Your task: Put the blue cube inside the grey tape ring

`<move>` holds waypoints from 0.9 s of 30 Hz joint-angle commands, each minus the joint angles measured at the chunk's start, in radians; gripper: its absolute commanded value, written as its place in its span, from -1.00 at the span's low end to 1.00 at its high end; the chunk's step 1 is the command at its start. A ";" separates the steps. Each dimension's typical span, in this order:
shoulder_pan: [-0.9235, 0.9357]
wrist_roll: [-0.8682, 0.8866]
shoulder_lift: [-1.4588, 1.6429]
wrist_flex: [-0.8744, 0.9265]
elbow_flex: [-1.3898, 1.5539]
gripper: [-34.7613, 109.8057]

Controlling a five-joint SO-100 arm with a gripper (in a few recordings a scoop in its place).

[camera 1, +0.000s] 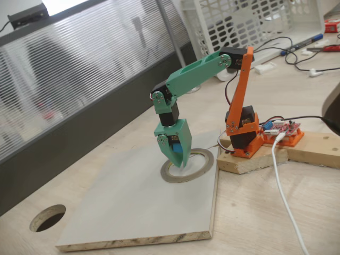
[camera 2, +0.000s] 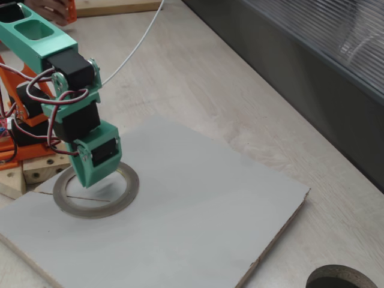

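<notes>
The green two-finger tool (camera 1: 177,157) on the green and orange robot arm (camera 1: 197,71) points straight down over the flat grey tape ring with the yellowish inside edge (camera 1: 204,164). The ring lies on a pale grey board with a raw wooden edge (camera 1: 122,207), and the board lies on the light wooden table (camera 1: 255,212).

In a fixed view, the small bright blue cube (camera 1: 176,152) shows between the green fingers. The tool is closed around the cube and holds it. The cube hangs low, just above the middle of the ring or maybe touching the board there; I cannot tell which. In the other fixed view, the tool (camera 2: 90,180) stands over the ring (camera 2: 123,195), and its green body covers the cube.

So the picking up looks done, and the carrying looks done too. What is left, I think, is the last small part: the tool has to open so the cube drops inside the ring, and then the arm has to lift away without knocking the cube or pushing the ring. The cube is not let go yet.
</notes>
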 commanded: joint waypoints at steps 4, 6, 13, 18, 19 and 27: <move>0.092 0.015 0.044 -0.003 0.009 -0.49; 0.089 0.015 0.044 -0.003 0.009 -0.49; 0.097 0.021 0.026 0.008 0.009 -0.49; 0.097 0.021 0.026 0.008 0.009 -0.49; 0.097 0.018 0.026 0.008 0.009 -0.49; 0.097 0.018 0.026 0.000 0.009 -0.49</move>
